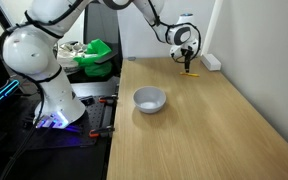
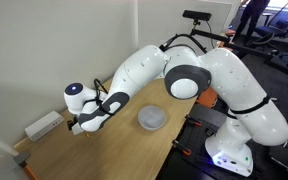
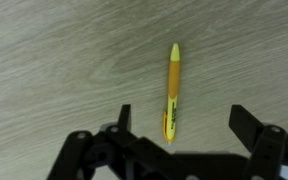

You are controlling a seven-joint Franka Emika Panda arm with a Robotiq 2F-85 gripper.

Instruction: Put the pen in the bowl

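Entry: white bowl (image 1: 150,99) sat at frame centre on the wooden table (image 1: 204,140); beyond it, at upper middle, the gripper (image 1: 189,65) hung with jaws spread, straddling the yellow pen (image 3: 171,90), which lay flat, well apart from the bowl.

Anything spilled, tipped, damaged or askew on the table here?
Nothing stands out. The pen lies flat and intact on the table beneath the open gripper; the bowl stands upright, well apart from it.
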